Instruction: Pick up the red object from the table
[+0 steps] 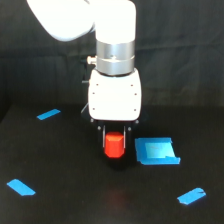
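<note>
With the red object [114, 144] sitting between my gripper's [115, 142] fingers just above the table [60, 170], I seem clenched on it, so next comes a straight lift.

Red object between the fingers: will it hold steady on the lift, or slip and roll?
The red object looks like a stubby rigid block, so it probably won't deform. Its sides look smooth, so slipping in the gripper is possible. It looks small, likely light; if dropped on the table, it might roll.
</note>
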### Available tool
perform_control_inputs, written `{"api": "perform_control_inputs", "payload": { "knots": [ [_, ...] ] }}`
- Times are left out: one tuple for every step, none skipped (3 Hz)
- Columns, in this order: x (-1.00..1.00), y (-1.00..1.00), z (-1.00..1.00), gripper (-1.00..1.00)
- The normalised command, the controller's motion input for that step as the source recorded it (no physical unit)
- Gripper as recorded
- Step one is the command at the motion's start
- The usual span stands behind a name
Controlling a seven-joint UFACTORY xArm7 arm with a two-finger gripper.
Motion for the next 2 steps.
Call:
{"api": "perform_control_inputs", "payload": {
  "knots": [
    [-0.02, 0.06, 0.99, -1.00],
    [0.00, -0.05, 0.99, -1.00]
  ]
}}
